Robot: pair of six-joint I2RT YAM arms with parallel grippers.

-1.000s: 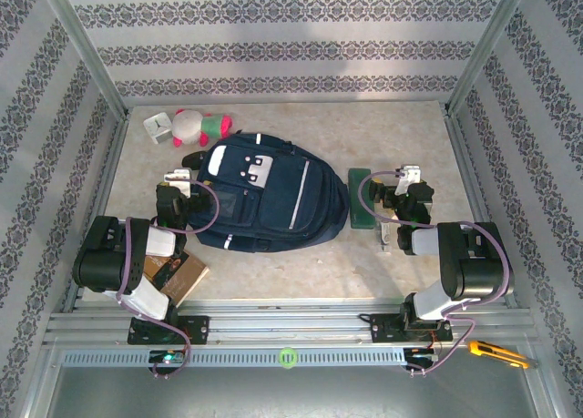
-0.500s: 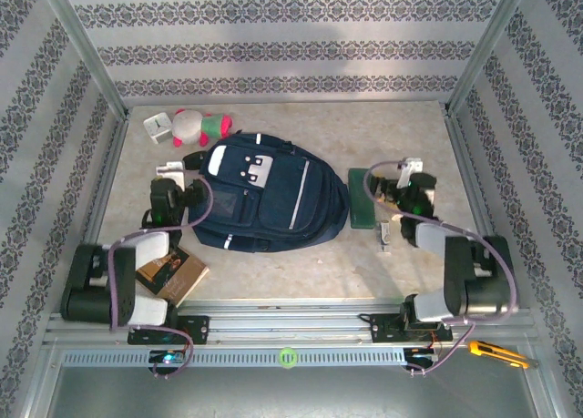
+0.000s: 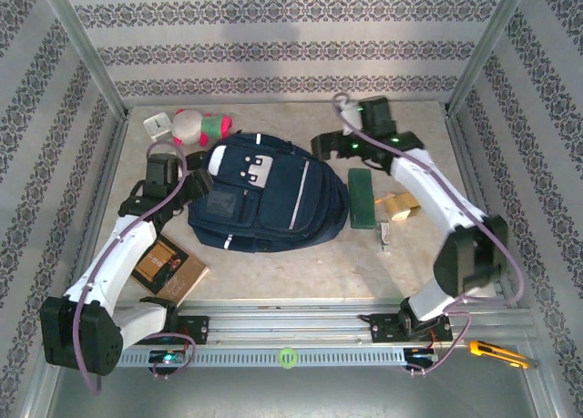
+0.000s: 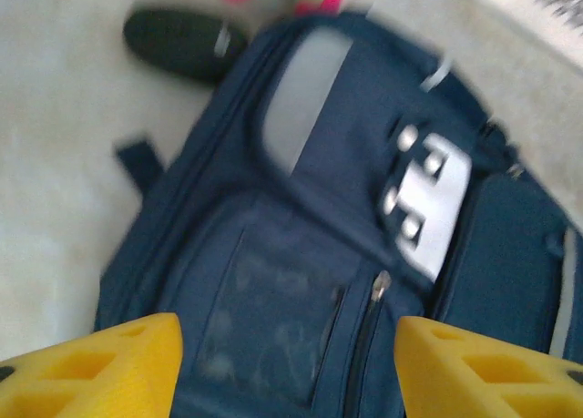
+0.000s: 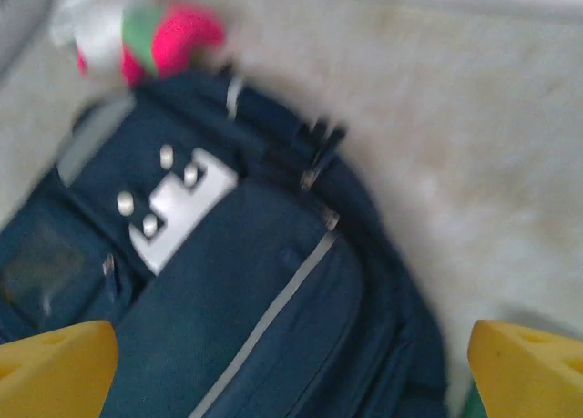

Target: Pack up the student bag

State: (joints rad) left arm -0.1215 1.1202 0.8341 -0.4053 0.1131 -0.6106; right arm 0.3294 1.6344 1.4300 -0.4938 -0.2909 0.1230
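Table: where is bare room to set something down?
Bare: the near strip between bag and rail, right of the book; the far strip between plush and right arm. Crowded: right of the bag, around green case and tape.

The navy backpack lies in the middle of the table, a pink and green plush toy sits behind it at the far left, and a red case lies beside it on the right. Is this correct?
Not quite: the case on the right of the student bag is dark green, not red, as the top external view shows. The plush toy is as you say.
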